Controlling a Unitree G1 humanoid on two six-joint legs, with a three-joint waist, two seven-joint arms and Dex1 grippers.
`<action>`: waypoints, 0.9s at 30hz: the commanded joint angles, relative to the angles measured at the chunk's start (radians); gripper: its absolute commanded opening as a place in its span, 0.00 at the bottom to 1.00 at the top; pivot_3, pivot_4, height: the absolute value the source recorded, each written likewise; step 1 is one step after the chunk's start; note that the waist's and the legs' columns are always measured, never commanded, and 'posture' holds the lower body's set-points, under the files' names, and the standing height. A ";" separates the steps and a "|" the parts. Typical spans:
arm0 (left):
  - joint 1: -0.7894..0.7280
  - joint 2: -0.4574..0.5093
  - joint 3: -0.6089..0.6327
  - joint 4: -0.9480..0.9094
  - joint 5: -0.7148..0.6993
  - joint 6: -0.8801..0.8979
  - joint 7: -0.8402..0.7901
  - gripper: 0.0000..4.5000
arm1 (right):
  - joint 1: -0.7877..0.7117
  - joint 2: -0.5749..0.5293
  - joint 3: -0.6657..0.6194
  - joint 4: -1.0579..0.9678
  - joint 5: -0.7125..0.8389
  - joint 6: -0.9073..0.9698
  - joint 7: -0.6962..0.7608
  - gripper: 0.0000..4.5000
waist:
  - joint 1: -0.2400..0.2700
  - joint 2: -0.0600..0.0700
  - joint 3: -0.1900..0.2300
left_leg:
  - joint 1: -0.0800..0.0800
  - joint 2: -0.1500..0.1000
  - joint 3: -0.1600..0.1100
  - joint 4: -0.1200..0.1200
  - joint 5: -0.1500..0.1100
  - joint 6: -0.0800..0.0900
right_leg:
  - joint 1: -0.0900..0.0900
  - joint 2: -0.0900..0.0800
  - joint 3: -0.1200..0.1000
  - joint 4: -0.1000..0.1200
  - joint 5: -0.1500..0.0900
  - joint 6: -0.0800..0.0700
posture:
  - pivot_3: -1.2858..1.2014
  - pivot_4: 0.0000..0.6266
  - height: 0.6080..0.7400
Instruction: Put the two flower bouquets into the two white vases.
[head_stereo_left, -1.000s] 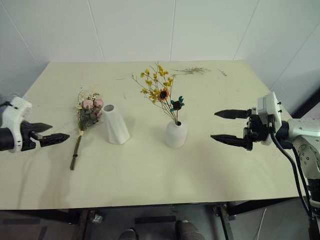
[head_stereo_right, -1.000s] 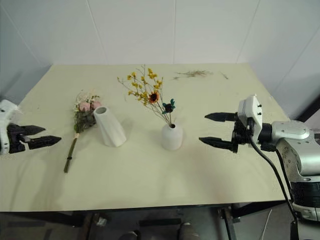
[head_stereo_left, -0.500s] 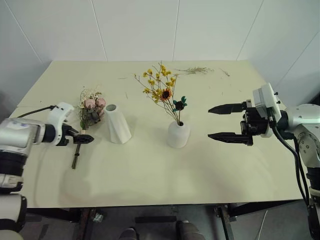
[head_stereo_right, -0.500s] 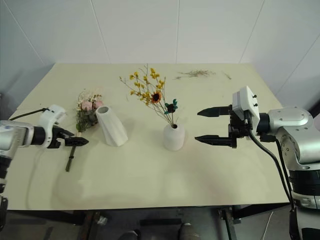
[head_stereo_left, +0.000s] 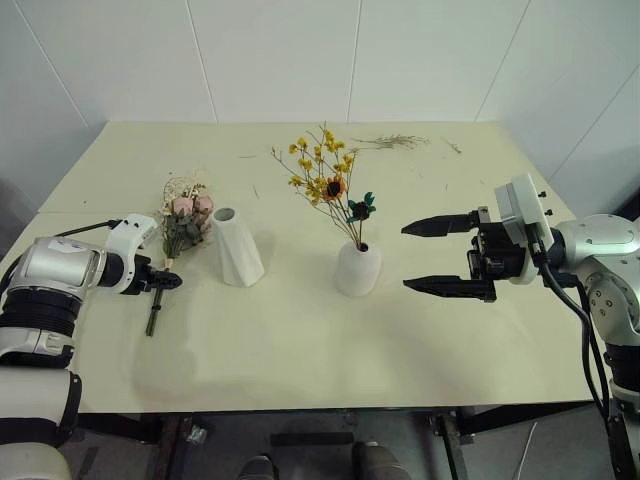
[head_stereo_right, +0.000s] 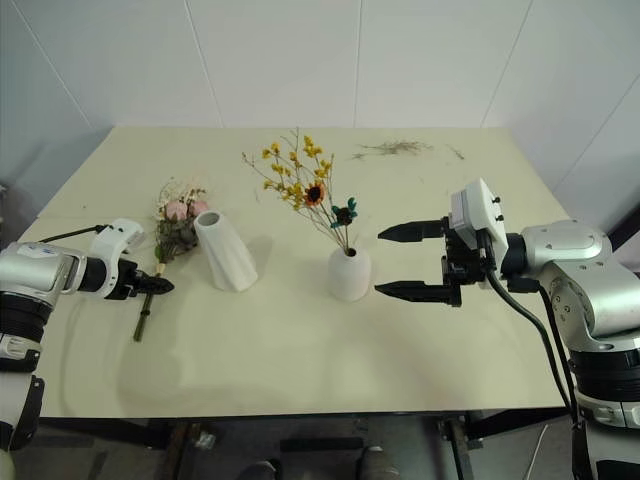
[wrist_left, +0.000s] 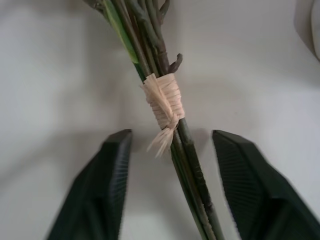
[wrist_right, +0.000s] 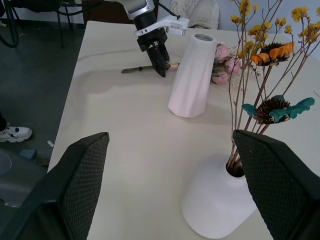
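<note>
Pale cream-yellow counter (head_stereo_left: 420, 350), plain, without pattern. White taller vase (head_stereo_left: 237, 248) with twisted facets; white short rounded vase (head_stereo_left: 357, 268), smooth. Pink roses, green leaves and pale beige grasses on the rose bouquet (head_stereo_left: 180, 225), dark green stems tied with a pale straw-coloured band (wrist_left: 163, 100). Yellow blossoms, an orange-brown sunflower and a teal bit on the thin bouquet (head_stereo_left: 328, 188). Black textured fingers (wrist_right: 82, 170) on the right gripper (head_stereo_left: 443, 257), white housing behind.

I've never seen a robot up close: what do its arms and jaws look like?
Each arm is made of rounded silver-grey segments with black joints and ends in a white wrist block. A black cable runs along each arm. The left gripper and right gripper each have two long, tapered black fingers with finely textured inner faces.
</note>
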 joint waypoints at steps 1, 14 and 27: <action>-0.018 0.009 0.028 0.017 0.012 0.020 -0.001 0.29 | 0.003 -0.015 -0.038 -0.041 0.029 0.002 -0.004 0.93 | 0.000 0.000 0.000 | 0.000 0.000 0.000 0.000 0.000 0.000 | 0.000 0.000 0.000 0.000 0.000 0.000 | 0.52 0.24 1.00; 0.049 -0.007 0.255 -0.078 -0.048 -0.072 0.110 0.00 | 0.019 0.032 -0.014 0.003 -0.015 -0.072 -0.029 0.93 | 0.000 0.000 0.000 | 0.000 0.000 0.000 0.000 0.000 0.000 | 0.000 0.000 0.000 0.001 0.000 0.000 | 0.52 0.24 1.00; 0.128 -0.281 0.806 -0.416 -0.656 -0.427 -0.051 0.00 | 0.017 0.106 0.005 0.049 -0.064 -0.121 -0.082 0.93 | 0.018 -0.003 -0.001 | 0.000 0.000 0.001 0.001 0.001 -0.002 | 0.000 -0.001 0.000 0.001 0.001 0.001 | 0.52 0.24 1.00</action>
